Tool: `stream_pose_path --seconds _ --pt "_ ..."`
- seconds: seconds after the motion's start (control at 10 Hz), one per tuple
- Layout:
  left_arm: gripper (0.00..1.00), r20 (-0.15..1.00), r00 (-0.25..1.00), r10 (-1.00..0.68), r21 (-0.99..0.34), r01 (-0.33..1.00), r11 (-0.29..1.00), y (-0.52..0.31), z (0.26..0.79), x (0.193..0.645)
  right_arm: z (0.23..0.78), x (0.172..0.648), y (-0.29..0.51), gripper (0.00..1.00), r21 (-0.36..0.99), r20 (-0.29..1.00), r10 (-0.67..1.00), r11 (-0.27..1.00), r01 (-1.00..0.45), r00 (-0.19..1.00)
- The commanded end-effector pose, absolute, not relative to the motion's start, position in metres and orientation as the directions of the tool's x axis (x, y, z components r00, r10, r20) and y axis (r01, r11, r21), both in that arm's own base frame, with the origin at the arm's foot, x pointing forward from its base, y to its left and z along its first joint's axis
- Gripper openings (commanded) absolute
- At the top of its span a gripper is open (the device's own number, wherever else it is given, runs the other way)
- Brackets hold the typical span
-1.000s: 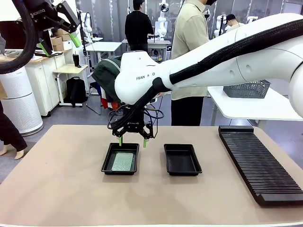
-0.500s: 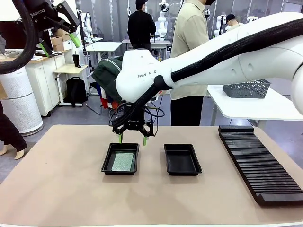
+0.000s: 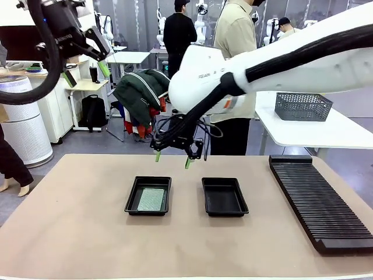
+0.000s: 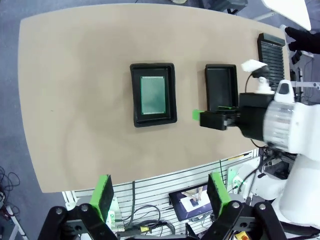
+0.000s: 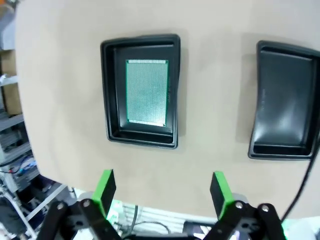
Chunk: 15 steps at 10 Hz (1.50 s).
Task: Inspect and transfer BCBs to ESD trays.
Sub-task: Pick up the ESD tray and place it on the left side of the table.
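BCB (image 3: 152, 199) lies flat in left ESD tray (image 3: 131, 198), pale green face up. right ESD tray (image 3: 224, 198) sits just beside it, not touching. right gripper (image 3: 172, 161) hovers above the trays' far edges, jaws spread wide, gripping nothing. left gripper (image 3: 86, 73) is high at far left, jaws also wide, nothing in them. ribbed rack (image 3: 317, 201) sits on the right side of the table (image 3: 76, 221).

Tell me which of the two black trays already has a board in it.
The left tray, on the robot's left: a green board lies flat on its floor. The right tray is bare inside.
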<state>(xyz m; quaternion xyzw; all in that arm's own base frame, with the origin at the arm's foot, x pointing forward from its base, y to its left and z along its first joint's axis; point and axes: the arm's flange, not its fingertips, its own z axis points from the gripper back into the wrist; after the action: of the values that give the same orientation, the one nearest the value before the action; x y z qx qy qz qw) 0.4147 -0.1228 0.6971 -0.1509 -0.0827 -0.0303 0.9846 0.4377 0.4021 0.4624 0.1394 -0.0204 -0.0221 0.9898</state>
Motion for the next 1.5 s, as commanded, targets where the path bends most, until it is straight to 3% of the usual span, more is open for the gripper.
stream_pose_path --seconds 0.0,0.9,1.4 --pt "1.00 0.124 0.992 -0.029 -0.315 0.067 0.947 -0.140 0.673 0.416 0.458 0.416 0.359 1.00 0.384 0.051 -0.023 0.923 0.002 0.998" --pt "1.00 -0.033 0.999 0.010 -0.142 -0.014 0.990 -0.202 0.520 0.482 0.463 0.395 0.254 1.00 0.610 0.106 -0.013 0.791 -0.054 0.994" --pt "1.00 0.089 0.995 0.042 -0.148 -0.028 0.989 -0.213 0.449 0.486 0.470 0.397 0.244 1.00 0.624 0.107 -0.021 0.780 -0.050 0.994"
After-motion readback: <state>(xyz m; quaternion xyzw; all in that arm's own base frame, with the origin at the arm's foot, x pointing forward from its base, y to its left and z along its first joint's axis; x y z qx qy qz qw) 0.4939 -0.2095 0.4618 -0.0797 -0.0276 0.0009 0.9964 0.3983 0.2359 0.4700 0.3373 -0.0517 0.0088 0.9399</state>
